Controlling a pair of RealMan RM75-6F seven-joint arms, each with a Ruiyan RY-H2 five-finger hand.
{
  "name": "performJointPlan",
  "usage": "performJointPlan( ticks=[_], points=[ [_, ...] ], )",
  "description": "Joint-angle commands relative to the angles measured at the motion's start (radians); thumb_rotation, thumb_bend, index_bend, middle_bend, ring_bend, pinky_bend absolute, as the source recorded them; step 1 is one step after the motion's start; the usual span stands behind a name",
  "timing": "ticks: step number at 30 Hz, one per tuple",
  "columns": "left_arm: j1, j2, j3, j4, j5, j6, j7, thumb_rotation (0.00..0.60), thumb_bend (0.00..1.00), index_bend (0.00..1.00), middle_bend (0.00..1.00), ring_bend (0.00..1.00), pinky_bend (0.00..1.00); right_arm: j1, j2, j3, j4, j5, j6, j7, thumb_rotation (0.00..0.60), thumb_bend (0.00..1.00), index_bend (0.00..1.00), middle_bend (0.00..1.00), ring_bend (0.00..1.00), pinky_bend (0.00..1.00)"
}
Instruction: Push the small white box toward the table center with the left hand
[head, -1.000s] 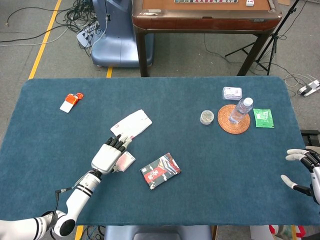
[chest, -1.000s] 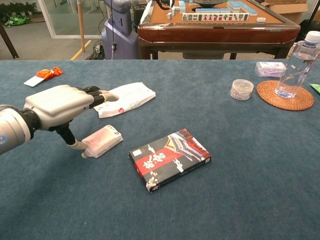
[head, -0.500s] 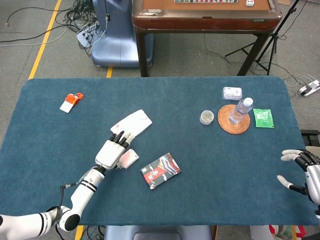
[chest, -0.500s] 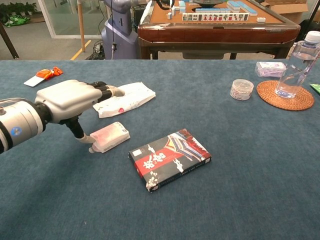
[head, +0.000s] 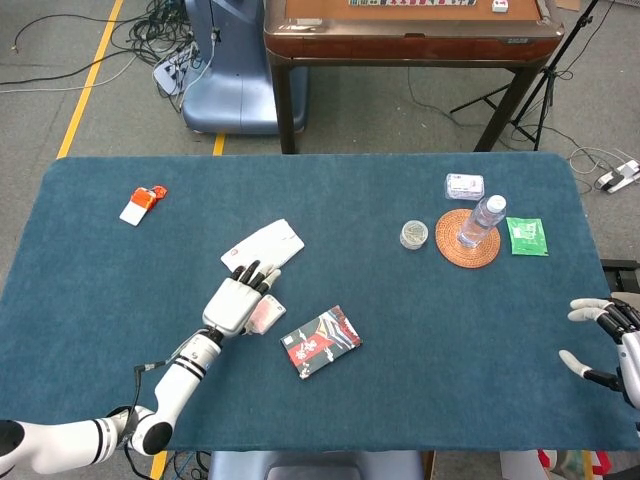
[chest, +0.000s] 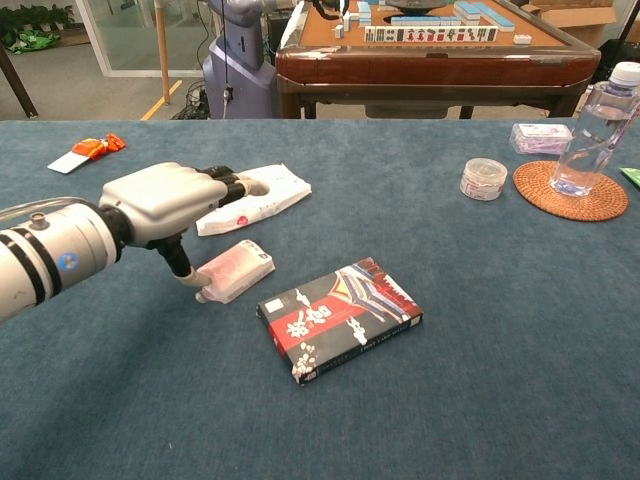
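Since the earlier frames, the left hand (head: 236, 301) has advanced toward the table middle, carrying the small white box (head: 266, 316) ahead of it, while the right hand (head: 608, 342) has barely shifted. Head view: the left hand lies flat, fingers extended toward 1 o'clock and holding nothing; the box sits at its 4 o'clock side, in contact with it. A patterned black-and-red box (head: 320, 341) lies just beside the small white box at 4 o'clock, and a white packet (head: 263, 246) lies at 12 o'clock of the hand, with the fingertips reaching its near end. The right hand rests at the table's 3 o'clock edge, fingers spread, empty. Chest view: the thumb of the left hand (chest: 168, 201) reaches down to the near left corner of the small white box (chest: 236, 269), with the remaining fingers stretched over the white packet (chest: 256, 199). The box lies flat on the blue table surface (chest: 480, 330), left of centre, with a narrow gap to the patterned black-and-red box (chest: 340, 316). Judged step: the push is under way and not complete. The next move calls for continued thumb pressure directed toward 2 o'clock, so that the box passes the patterned one rather than striking it.
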Motion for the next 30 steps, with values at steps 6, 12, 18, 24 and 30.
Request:
performJointPlan(
  ticks=[6, 12, 18, 24, 30],
  points=[
    [-0.033, -0.028, -0.036, 0.021, -0.029, -0.009, -0.012, 0.600, 0.00, 0.00, 0.00, 0.00, 0.14, -0.011, 0.010, 0.003, 0.001, -0.001, 0.020, 0.025, 0.600, 0.07, 0.44, 0.36, 0.26, 0.38],
    [-0.061, -0.052, -0.049, 0.042, -0.055, -0.023, -0.001, 0.600, 0.00, 0.00, 0.00, 0.00, 0.14, -0.015, 0.017, 0.005, 0.004, -0.001, 0.030, 0.045, 0.600, 0.07, 0.44, 0.36, 0.26, 0.38],
    [-0.092, -0.081, -0.064, 0.077, -0.079, -0.036, 0.005, 0.600, 0.00, 0.00, 0.00, 0.00, 0.14, -0.018, 0.020, 0.005, 0.007, -0.005, 0.036, 0.059, 0.600, 0.07, 0.44, 0.36, 0.26, 0.38],
    [-0.121, -0.107, -0.090, 0.129, -0.108, -0.052, -0.012, 0.600, 0.00, 0.00, 0.00, 0.00, 0.14, -0.022, 0.024, 0.006, 0.009, -0.005, 0.043, 0.072, 0.600, 0.07, 0.44, 0.36, 0.26, 0.38],
    [-0.149, -0.118, -0.108, 0.152, -0.123, -0.061, -0.022, 0.600, 0.00, 0.00, 0.00, 0.00, 0.14, -0.024, 0.026, 0.008, 0.012, -0.002, 0.045, 0.079, 0.600, 0.07, 0.44, 0.36, 0.26, 0.38]
  ],
)
